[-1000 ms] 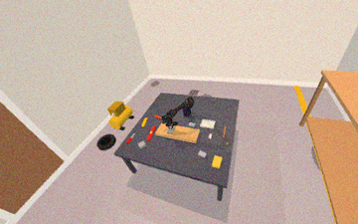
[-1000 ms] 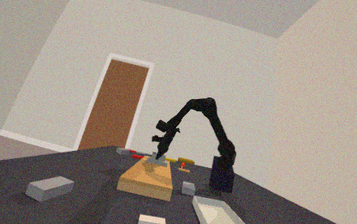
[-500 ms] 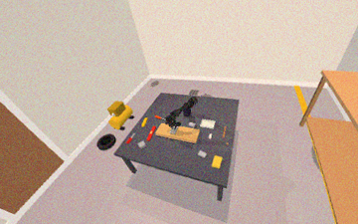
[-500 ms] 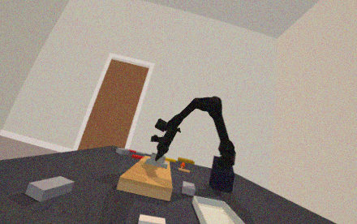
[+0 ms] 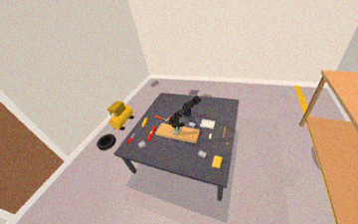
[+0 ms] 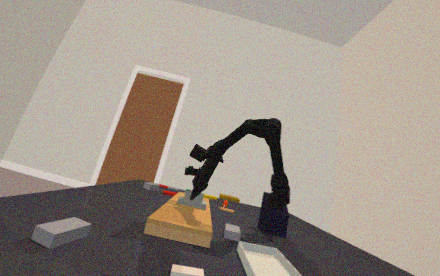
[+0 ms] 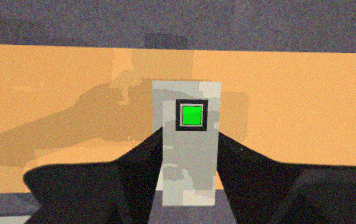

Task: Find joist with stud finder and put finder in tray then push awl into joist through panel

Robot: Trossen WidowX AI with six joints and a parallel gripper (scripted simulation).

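Note:
The stud finder [image 5: 176, 131] [image 6: 192, 203] [image 7: 190, 165] is a light grey block, and a square on its top glows green in the wrist view. My gripper [image 5: 176, 126] [image 6: 195, 195] [image 7: 186, 130] is shut on it, one black finger on each side. It is at or just above the top of the wood-coloured panel [image 5: 163, 129] [image 6: 172, 218] [image 7: 300, 100], between the panel's ends; contact is not clear. The pale tray [image 5: 207, 123] [image 6: 257, 245] lies beside the panel. A small tool with an orange-red handle [image 5: 158, 117] [image 6: 225, 203], probably the awl, lies behind the panel.
A red bar [image 5: 151, 133], a yellow block [image 5: 144, 122] and a red-and-grey tool [image 5: 130, 139] lie beyond one panel end. A grey block [image 5: 202, 154] [image 6: 61, 232], a small grey cube [image 5: 192, 123] [image 6: 232, 231] and a yellow box [image 5: 217, 161] also stand on the dark table [image 5: 164, 151].

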